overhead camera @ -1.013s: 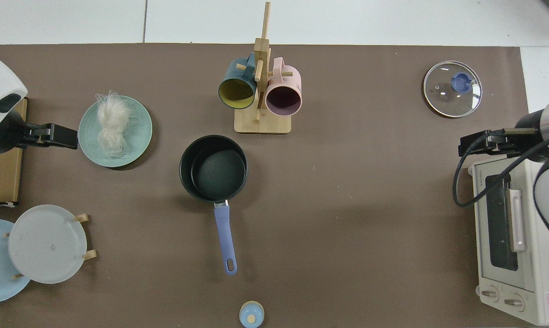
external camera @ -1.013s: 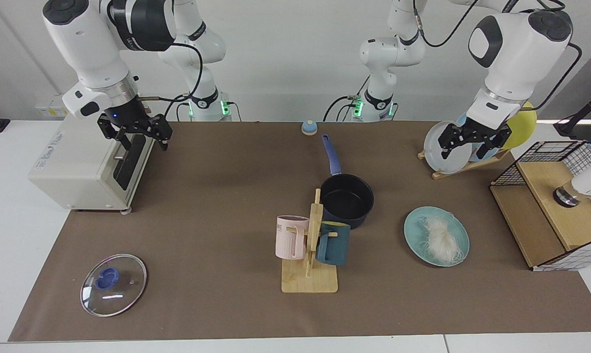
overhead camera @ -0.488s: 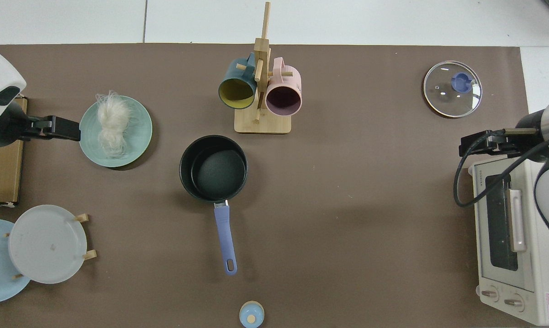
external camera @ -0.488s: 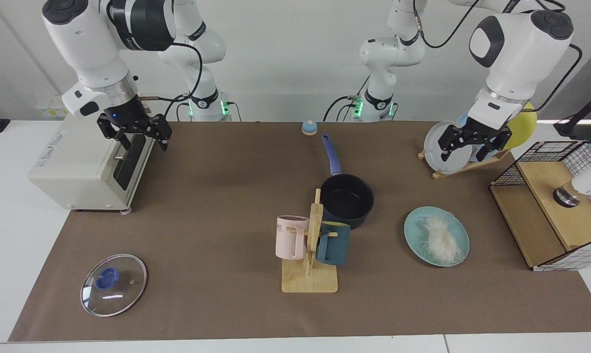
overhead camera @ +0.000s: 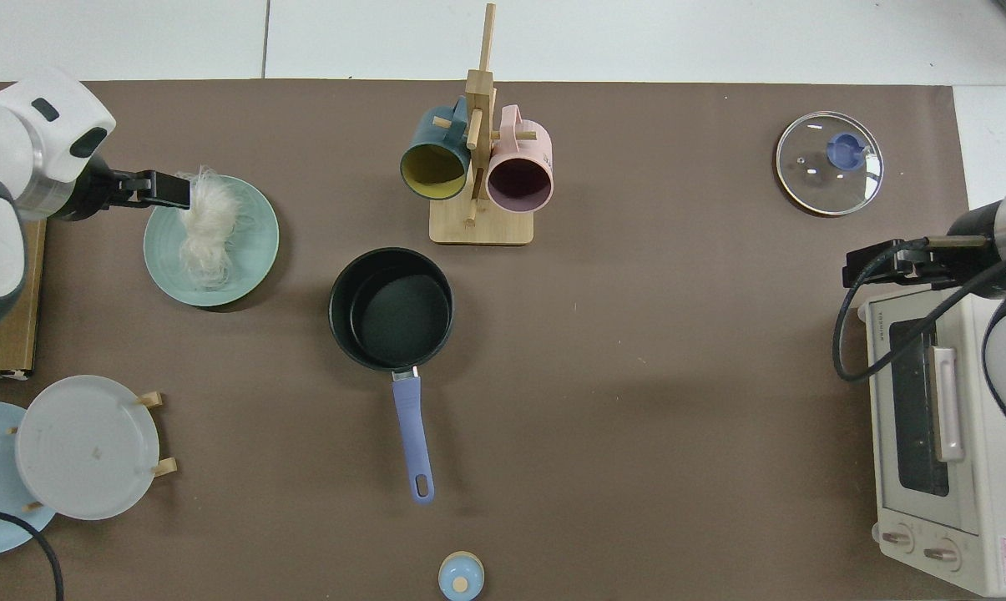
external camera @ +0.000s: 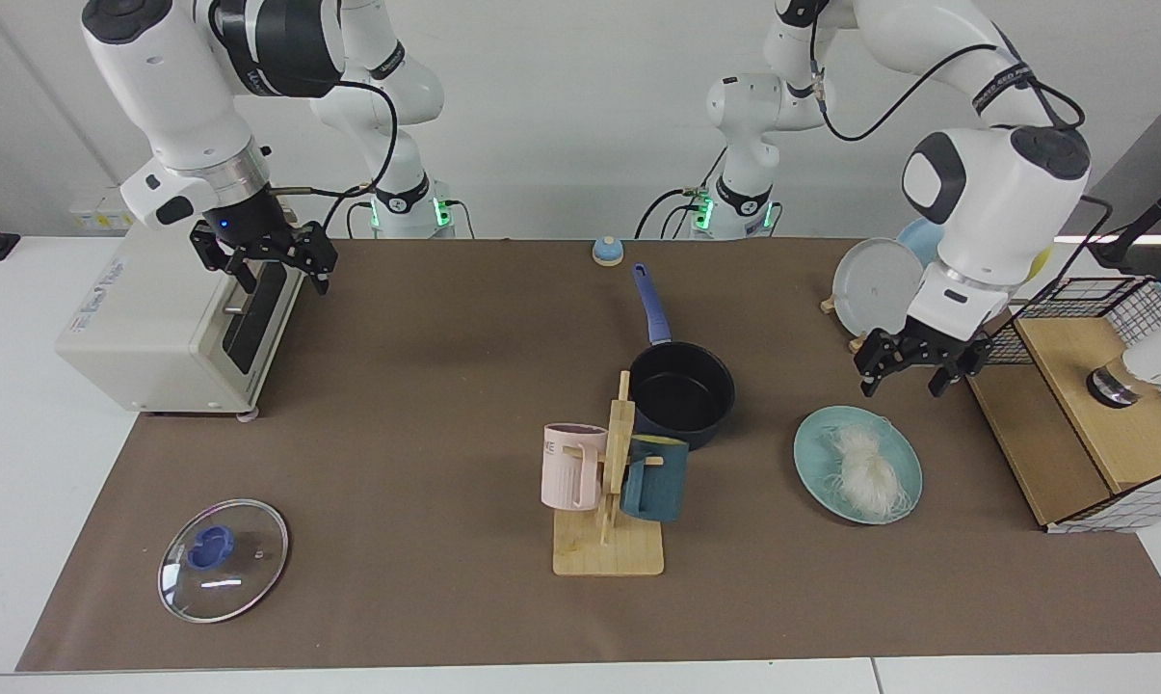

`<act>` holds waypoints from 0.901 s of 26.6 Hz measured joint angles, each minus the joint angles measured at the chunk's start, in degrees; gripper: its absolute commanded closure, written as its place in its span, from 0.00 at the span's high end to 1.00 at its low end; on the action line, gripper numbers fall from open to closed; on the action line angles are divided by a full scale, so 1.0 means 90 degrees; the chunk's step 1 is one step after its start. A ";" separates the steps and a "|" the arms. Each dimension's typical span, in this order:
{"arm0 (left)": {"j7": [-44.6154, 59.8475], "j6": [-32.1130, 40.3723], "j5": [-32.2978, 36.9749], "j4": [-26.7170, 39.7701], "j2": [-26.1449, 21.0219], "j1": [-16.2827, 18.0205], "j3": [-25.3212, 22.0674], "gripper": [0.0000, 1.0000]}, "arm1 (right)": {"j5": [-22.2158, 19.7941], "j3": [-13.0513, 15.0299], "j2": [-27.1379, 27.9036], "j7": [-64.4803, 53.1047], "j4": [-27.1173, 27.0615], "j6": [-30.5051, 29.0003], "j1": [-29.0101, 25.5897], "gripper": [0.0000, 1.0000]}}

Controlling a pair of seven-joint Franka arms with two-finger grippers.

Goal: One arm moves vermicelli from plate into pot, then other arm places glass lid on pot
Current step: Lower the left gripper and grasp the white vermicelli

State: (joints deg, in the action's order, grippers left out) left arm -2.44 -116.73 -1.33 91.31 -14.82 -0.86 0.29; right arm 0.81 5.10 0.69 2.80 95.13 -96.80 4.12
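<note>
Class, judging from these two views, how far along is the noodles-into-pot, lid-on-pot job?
Nothing is finished: the vermicelli lies on the plate, and the pot is empty. In hand: the left gripper, jaws open, hangs above the plate's far edge. Left: grasp, transfer, then lidding; the glass lid lies on the table, and the right gripper waits, open, by the toaster oven.

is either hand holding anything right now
Nothing is held: left hand is open above the pale teal-green plate; right hand, open, waits by the toaster oven.
</note>
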 measured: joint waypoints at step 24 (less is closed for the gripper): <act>0.0001 -0.1926 -0.0011 0.0025 -0.1637 0.0133 -0.0054 1.00 | -0.0008 -0.0003 -0.0001 0.0000 0.0013 -0.0001 0.0002 0.99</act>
State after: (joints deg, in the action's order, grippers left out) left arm -2.44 -134.06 -1.43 91.54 -29.56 0.34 -0.20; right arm 0.74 5.08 0.68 2.80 95.25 -96.81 4.13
